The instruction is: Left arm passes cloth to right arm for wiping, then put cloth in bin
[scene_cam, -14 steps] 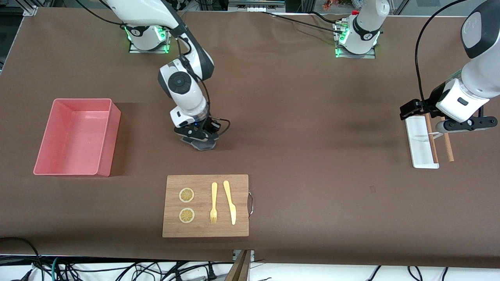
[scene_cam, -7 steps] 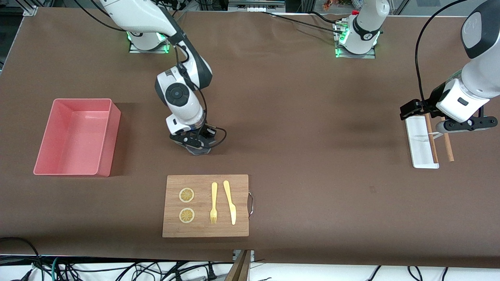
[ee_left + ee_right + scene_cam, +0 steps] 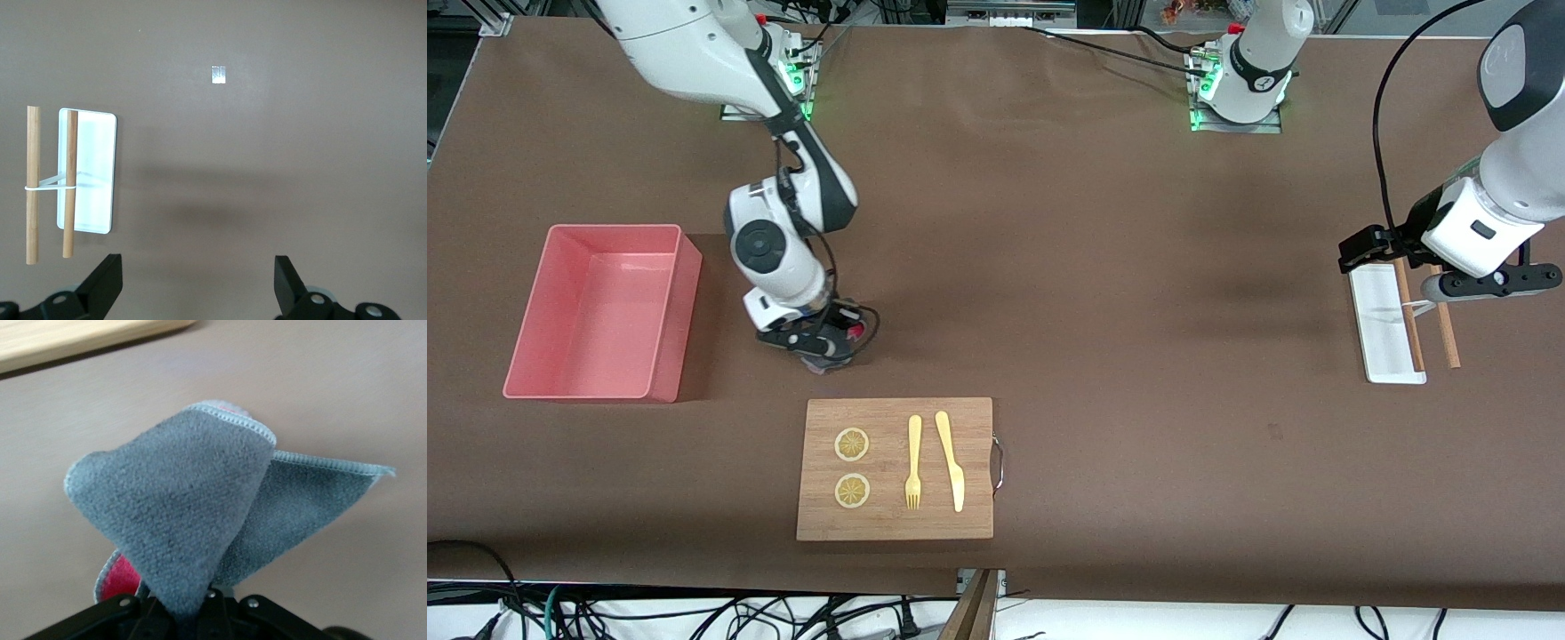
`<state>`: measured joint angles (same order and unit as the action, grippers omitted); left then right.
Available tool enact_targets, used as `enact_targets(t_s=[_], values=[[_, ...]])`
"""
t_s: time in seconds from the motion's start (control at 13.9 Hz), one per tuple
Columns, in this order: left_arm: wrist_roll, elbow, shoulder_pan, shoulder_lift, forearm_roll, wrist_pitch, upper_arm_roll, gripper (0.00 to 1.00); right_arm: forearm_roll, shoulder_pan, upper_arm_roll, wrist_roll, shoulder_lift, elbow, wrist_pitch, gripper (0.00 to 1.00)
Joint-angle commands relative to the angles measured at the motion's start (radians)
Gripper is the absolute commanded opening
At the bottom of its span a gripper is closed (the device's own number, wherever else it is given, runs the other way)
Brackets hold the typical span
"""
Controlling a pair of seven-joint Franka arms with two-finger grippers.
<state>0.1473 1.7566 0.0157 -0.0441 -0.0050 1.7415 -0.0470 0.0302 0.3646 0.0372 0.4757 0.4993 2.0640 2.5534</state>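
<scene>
**A:** So where's the small dark grey fabric cloth (image 3: 193,513) at? Looks like the right arm's black two-finger gripper (image 3: 815,348) has it pinched tight, folded into a rough triangle that hangs off the fingers, low over the brown table (image 3: 1103,267) between the pink rectangular plastic bin (image 3: 671,311) and the wooden cutting board (image 3: 978,471).

**B:** Yep, and that's the relation that matters. The bin sits toward the right arm's end of the table from the gripper, close by, with its long side running toward the front camera. The right arm is way nearer to it. The left arm's black gripper (image 3: 197,283) just waits with its fingers spread wide and nothing in them, over the table by the narrow white tray (image 3: 1383,324) with the two wooden sticks (image 3: 50,183).

**A:** Any brands or labels?

**B:** Nothing readable that I can see.
</scene>
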Motion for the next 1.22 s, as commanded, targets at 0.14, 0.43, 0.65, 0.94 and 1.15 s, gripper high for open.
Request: enact_targets(t_s=[0.14,0.43,0.65,0.94,1.15], values=[[-0.003,-0.034,0.018,0.015,0.005,-0.010,-0.011,1.00,0.002,-0.231,-0.011,-0.381,-0.070,0.088,0.007,0.00],[-0.003,-0.046,0.006,0.020,0.000,-0.011,-0.019,1.00,0.000,-0.299,-0.010,-0.494,-0.120,0.070,-0.074,0.00],[-0.003,-0.051,0.004,0.020,-0.003,-0.005,-0.030,1.00,-0.001,-0.299,0.019,-0.520,-0.182,-0.005,-0.258,0.00],[-0.005,-0.077,0.000,0.006,-0.003,0.000,-0.030,1.00,-0.006,-0.299,0.097,-0.649,-0.241,-0.129,-0.510,0.00],[-0.003,-0.075,0.003,0.006,-0.004,-0.005,-0.030,1.00,-0.009,-0.299,0.196,-0.802,-0.286,-0.140,-0.550,0.00]])
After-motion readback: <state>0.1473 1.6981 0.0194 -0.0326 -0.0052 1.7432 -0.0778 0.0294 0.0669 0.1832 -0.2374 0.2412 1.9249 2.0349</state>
